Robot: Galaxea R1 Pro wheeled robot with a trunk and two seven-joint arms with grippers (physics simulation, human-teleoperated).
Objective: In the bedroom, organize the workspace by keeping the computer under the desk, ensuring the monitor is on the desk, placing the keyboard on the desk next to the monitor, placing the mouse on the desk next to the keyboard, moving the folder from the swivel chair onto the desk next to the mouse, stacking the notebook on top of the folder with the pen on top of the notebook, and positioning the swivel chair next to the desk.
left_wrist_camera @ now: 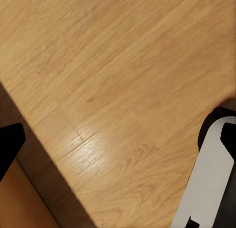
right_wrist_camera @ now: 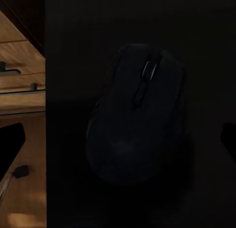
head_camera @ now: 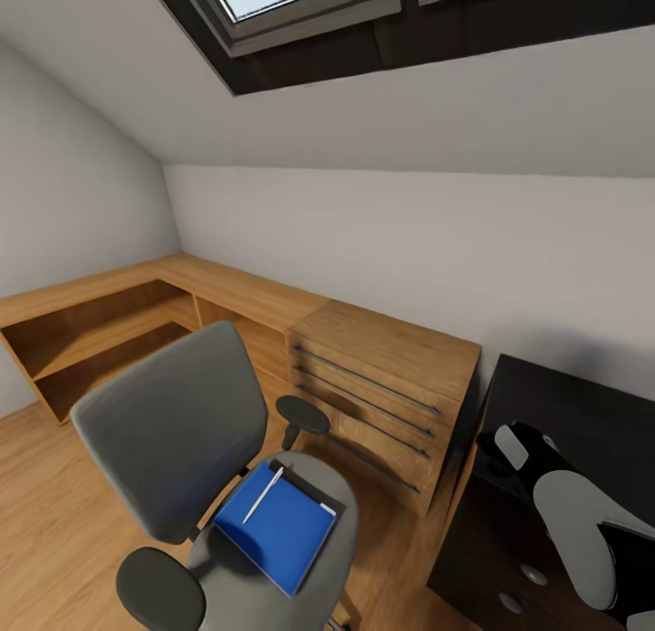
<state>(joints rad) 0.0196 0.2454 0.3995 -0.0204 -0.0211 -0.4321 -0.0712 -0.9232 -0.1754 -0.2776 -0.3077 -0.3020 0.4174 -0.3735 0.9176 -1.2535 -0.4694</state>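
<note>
The grey swivel chair [head_camera: 173, 422] stands on the wooden floor at the lower left. On its seat lies the blue folder [head_camera: 282, 531] with the pale pen [head_camera: 264, 495] across its far corner; a thin dark edge [head_camera: 314, 484] shows beyond the folder. The black desk [head_camera: 582, 404] is at the right, and my right arm [head_camera: 569, 513] reaches over it. The black mouse [right_wrist_camera: 137, 124] lies on the desk top between the spread fingers of my right gripper [right_wrist_camera: 118, 139], which is open. My left gripper [left_wrist_camera: 118, 139] is open over bare floor.
A wooden drawer chest [head_camera: 382, 385] stands between the chair and the desk. Low wooden shelving [head_camera: 109, 326] runs along the left wall. A skylight [head_camera: 291, 4] sits in the sloped ceiling. The desk's drawer unit [head_camera: 509, 567] is at the lower right.
</note>
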